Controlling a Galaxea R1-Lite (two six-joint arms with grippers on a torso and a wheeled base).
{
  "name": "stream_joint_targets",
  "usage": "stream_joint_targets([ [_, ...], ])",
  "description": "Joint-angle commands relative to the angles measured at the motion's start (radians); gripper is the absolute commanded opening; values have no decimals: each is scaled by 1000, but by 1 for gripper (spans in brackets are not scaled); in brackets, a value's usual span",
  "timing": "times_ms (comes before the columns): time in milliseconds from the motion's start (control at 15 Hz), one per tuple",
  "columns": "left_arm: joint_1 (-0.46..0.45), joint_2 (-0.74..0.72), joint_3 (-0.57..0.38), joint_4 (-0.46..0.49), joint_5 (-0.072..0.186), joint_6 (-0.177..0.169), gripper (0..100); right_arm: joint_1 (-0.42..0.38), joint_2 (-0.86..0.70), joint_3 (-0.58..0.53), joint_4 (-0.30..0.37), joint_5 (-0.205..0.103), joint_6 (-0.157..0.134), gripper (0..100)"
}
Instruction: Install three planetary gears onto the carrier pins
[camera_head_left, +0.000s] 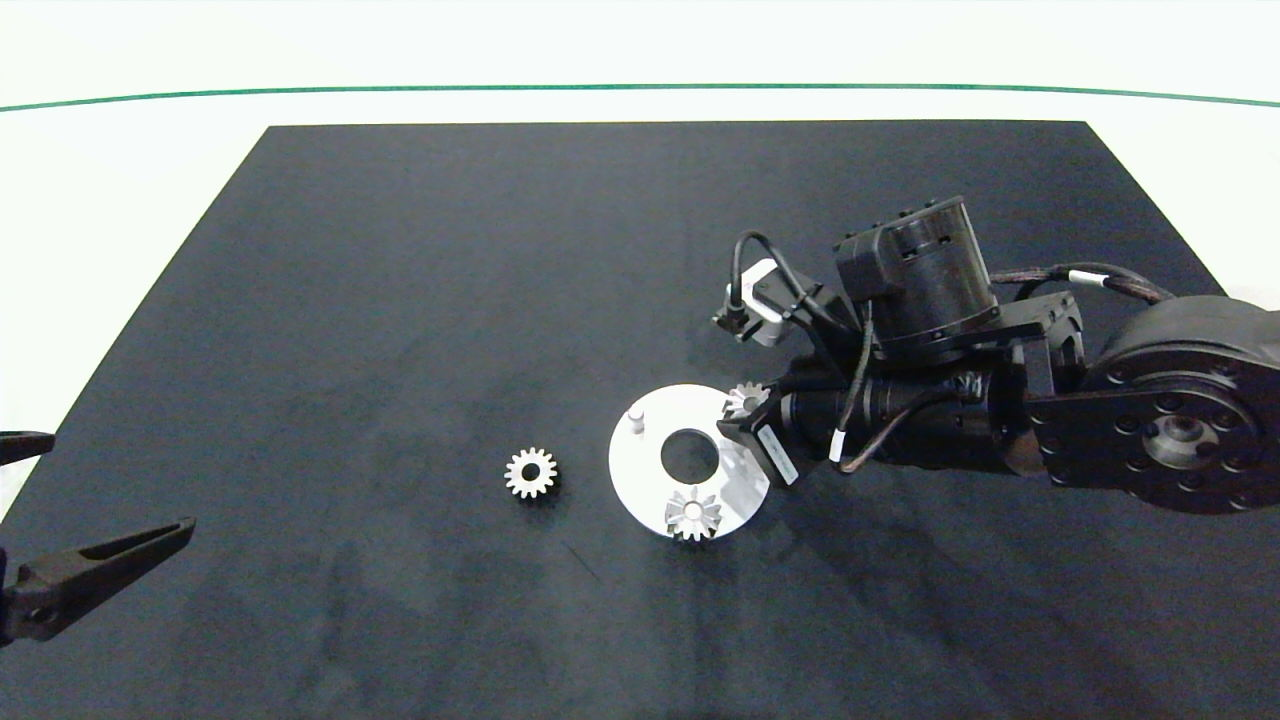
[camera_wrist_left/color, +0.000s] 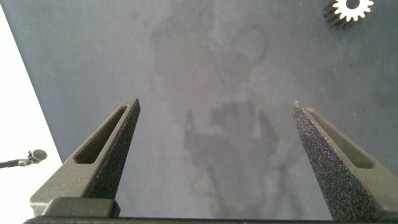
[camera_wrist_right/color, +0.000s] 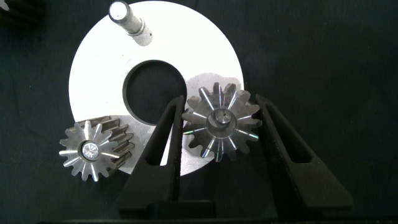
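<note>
I see the white disc (camera_head_left: 648, 470) lying flat on the black mat (camera_head_left: 420, 300), right of centre, with its large round hole in the middle. One gear (camera_head_left: 693, 514) sits on the peg at the disc's near edge, its peg tip showing through the centre. A second gear (camera_wrist_right/color: 221, 121) sits over the peg on the disc's right side, the peg end visible in its hole, and my right gripper (camera_wrist_right/color: 217, 134) is down over it with a finger on either side; the fingers (camera_wrist_right/color: 168, 134) look close against the teeth, though I cannot say for sure whether they press or just flank them. The third peg (camera_head_left: 636, 418), on the disc's left far side, stands bare. The third gear (camera_head_left: 530, 472) lies flat on the mat just left of the disc, apart from it. My right arm reaches in from the right edge, low across the mat, its wrist over the disc's right rim. My left gripper (camera_wrist_left/color: 214, 155) hangs at the near left corner of the mat, well apart from the loose gear, its fingers spread wide with only mat between them. Around the mat the table (camera_head_left: 120, 200) is white, with a thin green line (camera_head_left: 400, 92) running across its far side.
</note>
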Motion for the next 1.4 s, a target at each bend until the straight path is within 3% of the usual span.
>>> stream_joint_targets([
  [67,0,3,0,2,0,2,100,1,-2,0,0,-1,-2,1],
  [867,0,3,0,2,0,2,100,-16,-4,0,-3,-1,0,1],
  [933,0,4,0,2,0,2,100,-16,-2,0,-5,0,1,100],
  [1400,0,4,0,2,0,2,100,-16,3,-8,-5,0,3,100],
])
